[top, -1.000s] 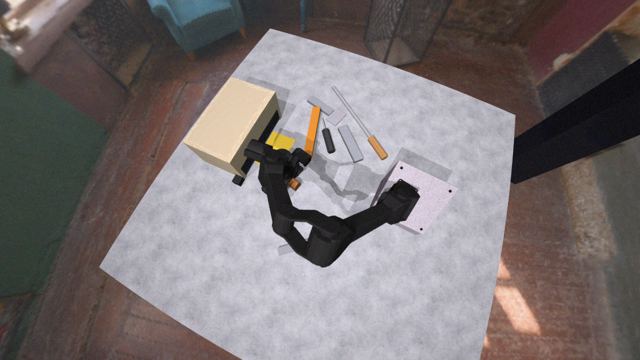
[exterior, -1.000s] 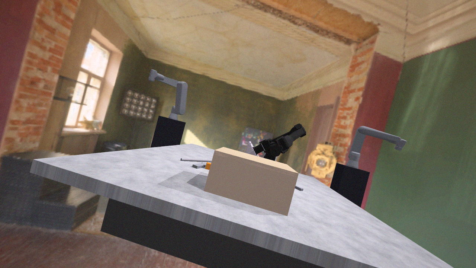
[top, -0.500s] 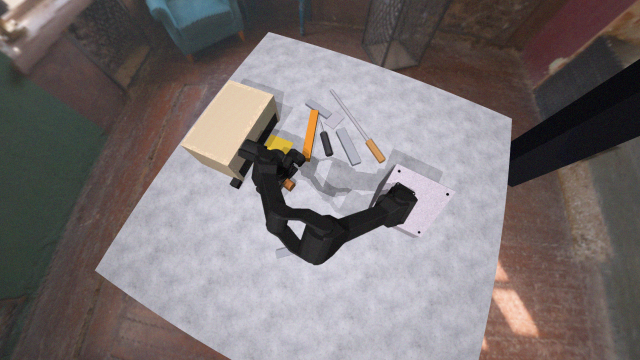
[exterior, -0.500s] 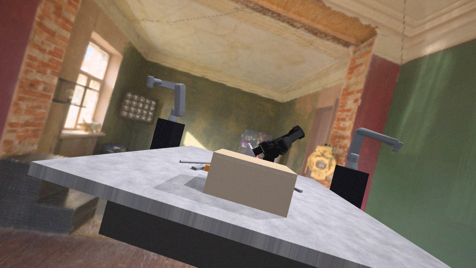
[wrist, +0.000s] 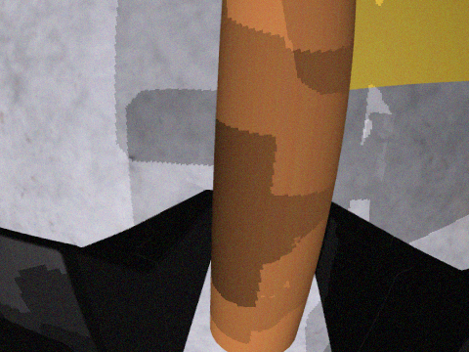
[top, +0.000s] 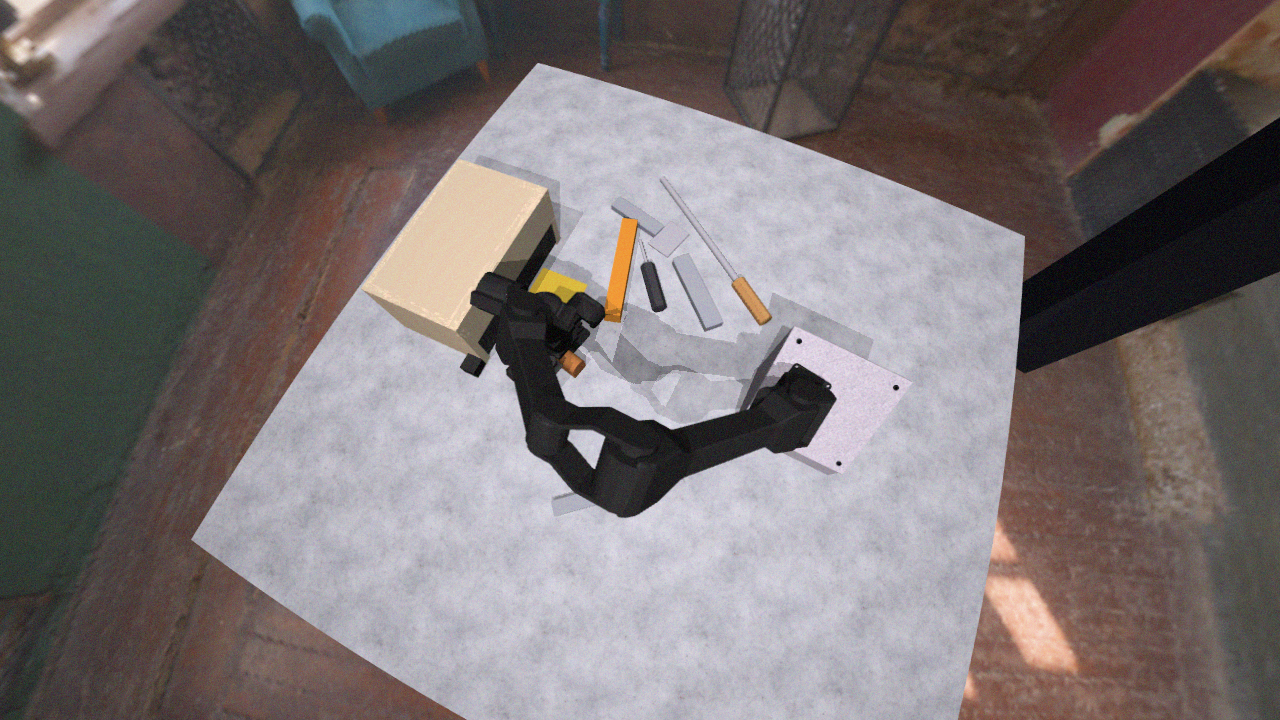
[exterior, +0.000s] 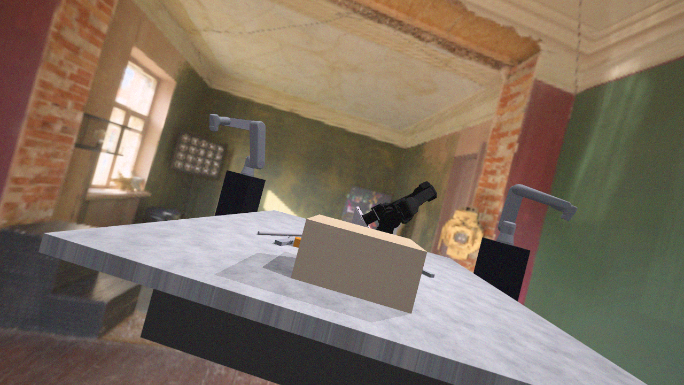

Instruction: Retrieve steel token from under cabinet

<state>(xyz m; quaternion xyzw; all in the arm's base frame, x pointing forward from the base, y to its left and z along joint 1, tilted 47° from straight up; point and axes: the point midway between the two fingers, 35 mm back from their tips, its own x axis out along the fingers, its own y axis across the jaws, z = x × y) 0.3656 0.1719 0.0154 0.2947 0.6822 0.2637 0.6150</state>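
Observation:
My gripper (top: 563, 344) (wrist: 265, 207) is shut on the orange cylindrical handle (top: 572, 363) (wrist: 280, 105) of a tool. It hovers just in front of the beige cabinet (top: 452, 246) (exterior: 354, 263), by the near edge of the yellow marked area (top: 556, 284) (wrist: 405, 39). The handle points toward the yellow area in the wrist view. The tool's far end is hidden by my arm and wrist. The steel token is not visible in any view. The cabinet's dark front opening (top: 537, 255) faces the yellow area.
Right of the marked area lie an orange flat bar (top: 621, 268), a dark short tool (top: 653, 286), a grey bar (top: 697, 291), two small grey plates (top: 637, 215) (top: 668, 238) and a long rod with an orange handle (top: 751, 300). A dark block (top: 473, 365) sits at the cabinet's near corner. My base plate (top: 854, 402) is at the right.

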